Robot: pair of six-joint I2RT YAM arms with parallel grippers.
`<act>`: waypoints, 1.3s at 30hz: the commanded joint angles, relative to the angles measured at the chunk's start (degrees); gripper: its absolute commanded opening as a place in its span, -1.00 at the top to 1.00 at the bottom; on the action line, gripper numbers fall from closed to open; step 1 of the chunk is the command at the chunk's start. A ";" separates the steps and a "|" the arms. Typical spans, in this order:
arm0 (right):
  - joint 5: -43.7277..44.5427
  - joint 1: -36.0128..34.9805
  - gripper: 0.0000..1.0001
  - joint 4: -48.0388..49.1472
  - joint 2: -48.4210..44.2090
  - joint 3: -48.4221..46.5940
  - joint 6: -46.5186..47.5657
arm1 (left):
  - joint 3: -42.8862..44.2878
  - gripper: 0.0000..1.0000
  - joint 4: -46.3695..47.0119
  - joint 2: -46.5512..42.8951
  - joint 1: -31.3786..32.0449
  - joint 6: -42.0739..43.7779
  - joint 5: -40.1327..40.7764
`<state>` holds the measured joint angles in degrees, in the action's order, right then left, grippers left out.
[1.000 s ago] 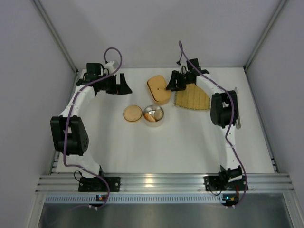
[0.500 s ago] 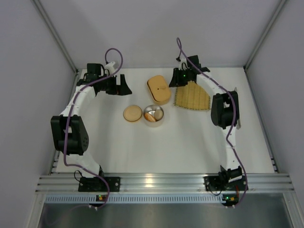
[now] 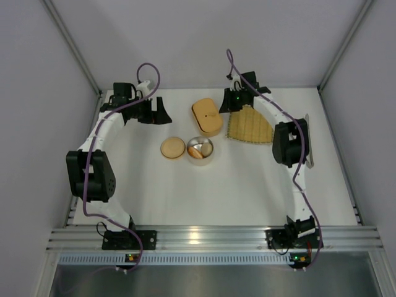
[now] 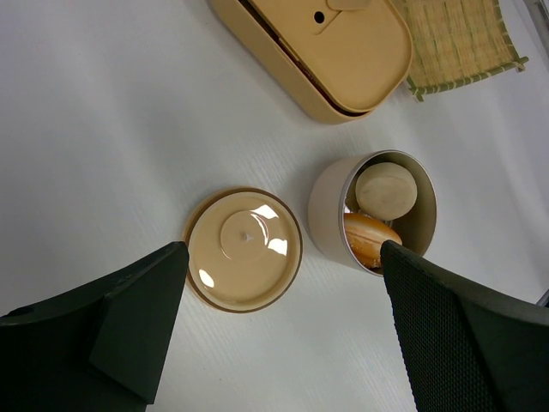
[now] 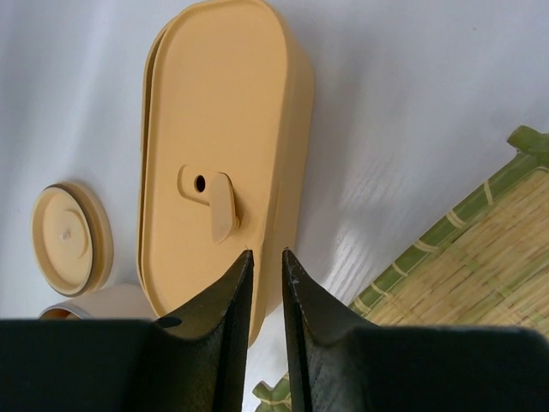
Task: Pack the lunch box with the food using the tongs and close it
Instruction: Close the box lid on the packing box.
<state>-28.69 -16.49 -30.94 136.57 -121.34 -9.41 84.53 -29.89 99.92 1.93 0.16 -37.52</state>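
The tan oval lunch box [image 3: 207,116] lies at the back centre with its lid on; it also shows in the wrist views [image 4: 330,51] [image 5: 219,163]. The food in view is a pale ball [image 4: 386,190] and an orange piece [image 4: 371,238] in a round cup [image 3: 200,150]. A slim grey strip that looks like the tongs [image 3: 308,145] lies by the right arm's elbow. My right gripper [image 5: 267,253] hovers over the box's right edge [image 3: 226,104], its jaws a narrow gap apart around nothing. My left gripper [image 4: 283,249] stands wide open and empty at the back left [image 3: 158,111].
The cup's round tan lid [image 3: 173,148] lies flat left of the cup, below my left gripper [image 4: 244,249]. A yellow woven mat [image 3: 250,127] lies right of the lunch box, under the right forearm. Grey walls close in the back and both sides.
My right gripper has drawn its jaws in from half open to a narrow gap and shifted slightly back and right off the lunch box. The left arm has not moved.
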 commanded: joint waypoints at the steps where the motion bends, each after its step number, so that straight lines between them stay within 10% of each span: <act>1: -0.40 -1.88 0.63 -0.88 2.03 -3.38 0.62 | -0.42 -0.97 2.99 1.15 0.09 0.45 -0.01; 25: 1.00 -4.25 0.66 -1.67 4.31 -5.22 3.52 | 2.03 -0.96 3.26 4.14 3.67 2.65 5.95; 39: -4.79 -2.14 1.00 2.37 3.43 -1.97 -2.10 | 8.63 -0.96 3.70 11.26 5.98 -1.40 10.53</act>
<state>-30.37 -18.92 -30.85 140.00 -123.66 -9.30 91.07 -28.25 111.26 8.16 -0.08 -27.42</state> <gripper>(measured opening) 0.015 0.982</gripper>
